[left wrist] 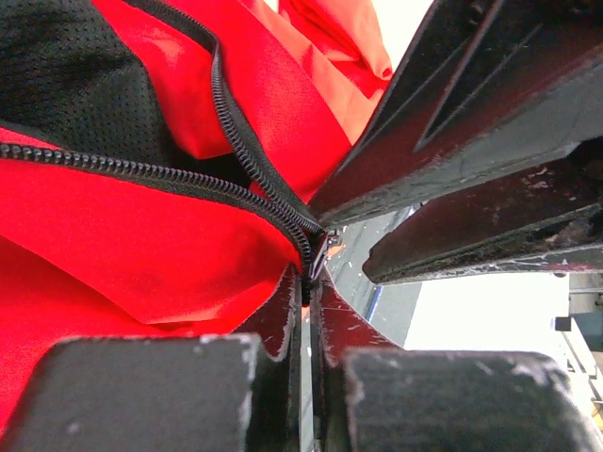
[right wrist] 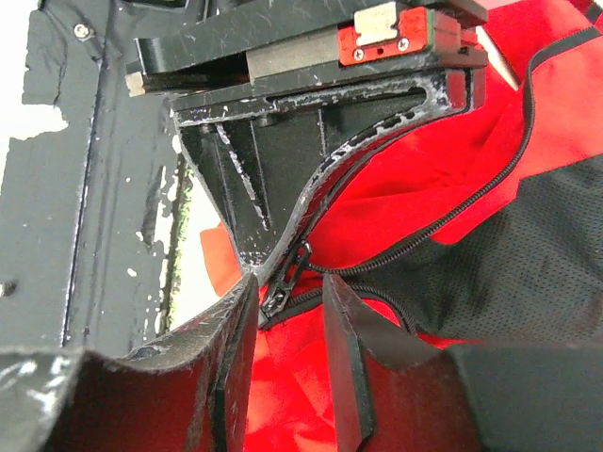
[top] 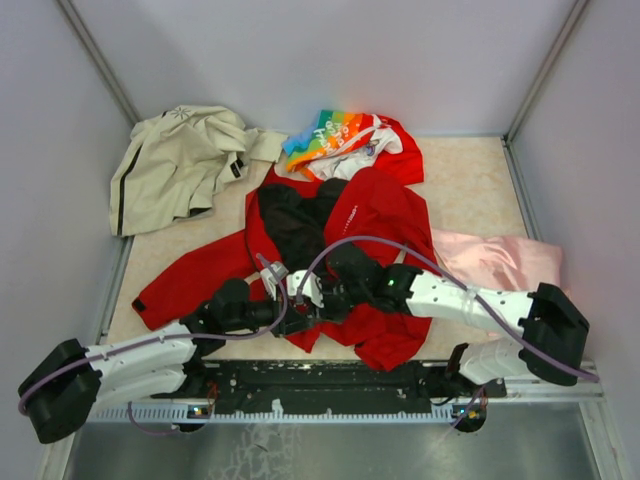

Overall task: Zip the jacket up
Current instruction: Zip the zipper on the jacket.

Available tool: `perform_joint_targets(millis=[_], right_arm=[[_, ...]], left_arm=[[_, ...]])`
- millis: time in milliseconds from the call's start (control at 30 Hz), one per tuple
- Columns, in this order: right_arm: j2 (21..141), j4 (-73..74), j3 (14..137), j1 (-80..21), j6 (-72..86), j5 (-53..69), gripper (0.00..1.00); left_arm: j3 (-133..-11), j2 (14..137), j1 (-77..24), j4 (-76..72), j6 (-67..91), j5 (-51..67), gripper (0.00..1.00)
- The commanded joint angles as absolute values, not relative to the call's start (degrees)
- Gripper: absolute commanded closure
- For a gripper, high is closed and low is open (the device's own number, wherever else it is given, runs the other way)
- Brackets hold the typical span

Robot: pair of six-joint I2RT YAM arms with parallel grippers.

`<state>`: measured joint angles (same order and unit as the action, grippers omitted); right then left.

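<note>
The red jacket lies spread across the table's middle, front open and black lining showing. Both grippers meet at its bottom hem. My left gripper is shut, pinching the bottom end of the zipper where the two rows of teeth join. Right beside it, my right gripper stands open. The zipper slider and its pull sit between the right fingers, close to the left one, and neither finger is pressed on them. Above the slider the zipper lies open.
At the back left lies a beige jacket. A rainbow-and-white printed garment is at the back centre, touching the red jacket's collar. A pink cloth is on the right, under my right arm. The black base rail runs along the near edge.
</note>
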<state>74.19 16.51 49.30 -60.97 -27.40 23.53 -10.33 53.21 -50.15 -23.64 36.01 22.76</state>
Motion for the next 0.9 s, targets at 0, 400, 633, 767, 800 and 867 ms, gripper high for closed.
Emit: perform_joint_targets(millis=[0, 400, 633, 767, 800, 867], right_arm=[[74.1, 15.8, 52.0, -59.6, -27.9, 27.9, 0.66], [76.8, 15.1, 52.2, -57.7, -28.9, 31.4, 0.67], [78.5, 15.9, 52.8, -57.4, -29.8, 34.3, 0.72], [79.6, 16.8, 53.5, -57.3, -30.8, 35.8, 0.75], [79.9, 17.3, 53.7, -57.2, -31.0, 36.5, 0.75], [80.7, 18.4, 54.1, -57.2, -31.7, 37.9, 0.76]], left_arm=[[-9.6, 53.5, -50.5, -28.2, 34.7, 24.7, 1.00], [-8.9, 52.0, -50.5, -29.9, 33.9, 25.8, 1.00], [-8.7, 52.1, -50.5, -30.7, 33.6, 26.5, 1.00], [-8.6, 52.0, -50.4, -30.9, 33.3, 26.7, 1.00], [-8.6, 51.9, -50.5, -31.0, 33.4, 26.8, 1.00], [-8.4, 51.7, -50.5, -31.2, 33.2, 26.6, 1.00]])
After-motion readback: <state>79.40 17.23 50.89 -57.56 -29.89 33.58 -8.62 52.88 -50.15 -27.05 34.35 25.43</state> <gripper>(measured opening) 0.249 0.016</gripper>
